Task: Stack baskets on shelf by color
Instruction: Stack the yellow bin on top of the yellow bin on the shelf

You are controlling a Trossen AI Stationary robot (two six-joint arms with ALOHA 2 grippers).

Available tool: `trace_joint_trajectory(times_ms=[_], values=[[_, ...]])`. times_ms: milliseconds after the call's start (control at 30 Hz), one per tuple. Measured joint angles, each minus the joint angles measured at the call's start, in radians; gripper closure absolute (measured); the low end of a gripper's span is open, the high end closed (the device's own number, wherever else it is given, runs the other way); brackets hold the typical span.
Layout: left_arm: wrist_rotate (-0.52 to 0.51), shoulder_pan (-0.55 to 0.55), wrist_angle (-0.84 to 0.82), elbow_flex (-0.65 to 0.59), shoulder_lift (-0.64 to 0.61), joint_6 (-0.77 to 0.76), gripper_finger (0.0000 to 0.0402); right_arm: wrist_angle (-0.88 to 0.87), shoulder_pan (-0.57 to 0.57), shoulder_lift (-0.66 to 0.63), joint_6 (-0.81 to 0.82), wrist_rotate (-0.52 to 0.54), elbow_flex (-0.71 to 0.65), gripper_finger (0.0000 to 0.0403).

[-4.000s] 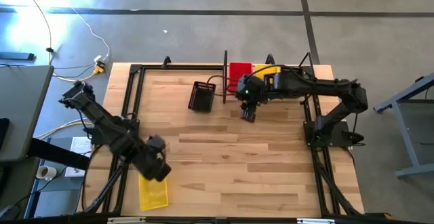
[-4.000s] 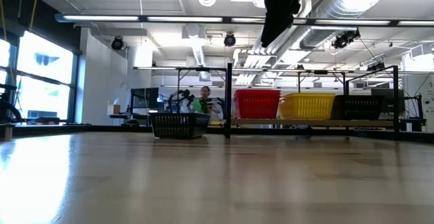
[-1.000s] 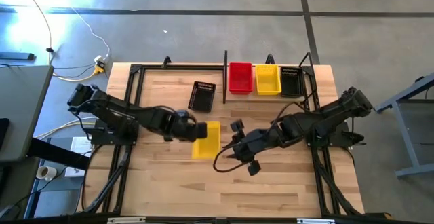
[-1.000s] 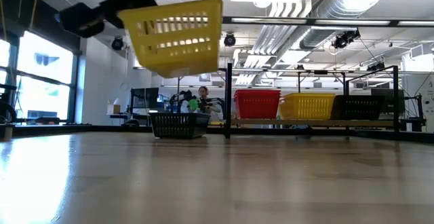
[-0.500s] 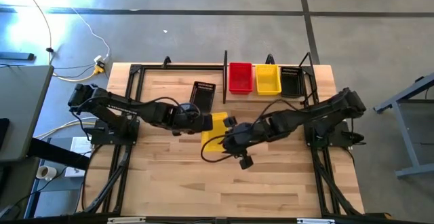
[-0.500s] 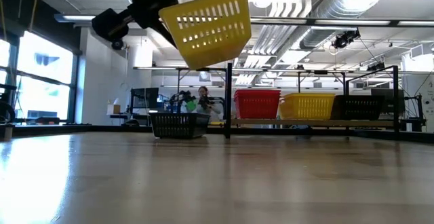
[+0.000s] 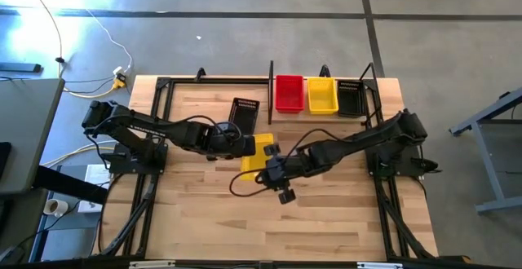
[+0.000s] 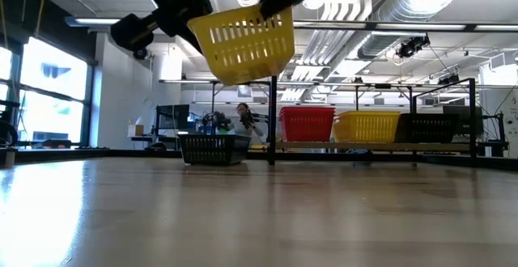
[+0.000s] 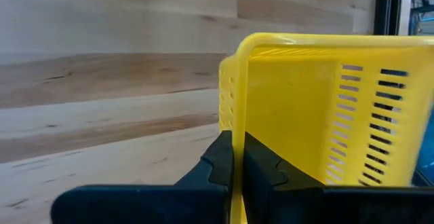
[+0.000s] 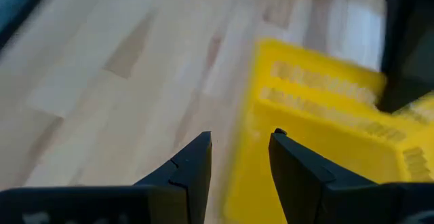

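A yellow basket (image 7: 259,152) hangs in the air over the middle of the table, with my left gripper (image 9: 238,161) shut on it. My right gripper (image 10: 241,157) is open right at the basket's other end (image 10: 252,136); I cannot tell whether it touches. In the low view the basket (image 8: 243,44) shows high above the tabletop. A black basket (image 7: 243,115) rests bottom-down on the table. At the far edge the shelf (image 7: 320,112) carries a red basket (image 7: 288,94), a yellow basket (image 7: 322,96) and a black basket (image 7: 351,99) in a row. My left gripper pinches one end wall of the yellow basket (image 9: 237,125) between its two fingers, one on each face of the wall. The fingers point steeply down, coming from the table's left side. The basket is lifted clear of the table, slightly tilted.
Black frame rails (image 7: 155,138) run along the table's left and right sides. Bare wood (image 7: 269,228) lies toward the near edge. A person (image 8: 241,115) sits in the room behind the table.
My left gripper has carried the yellow basket toward the table's right and far side, and the basket has tipped and come back nearer to level. My right gripper has moved left, up to the basket.
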Motion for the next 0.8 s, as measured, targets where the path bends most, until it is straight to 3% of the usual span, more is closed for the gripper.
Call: trace_joint_trajectory(times_ms=[200, 467, 800], values=[[-0.003, 0.001, 0.005, 0.000, 0.000, 0.042, 0.0401, -0.021, -0.019, 0.025, 0.088, -0.022, 0.000, 0.0279], [-0.019, 0.000, 0.013, 0.000, 0.001, 0.105, 0.0397, -0.022, -0.020, 0.024, 0.159, -0.045, 0.000, 0.0394], [-0.022, 0.000, 0.031, 0.000, 0.001, 0.169, 0.0349, -0.023, -0.019, 0.024, 0.303, -0.023, 0.000, 0.0398]])
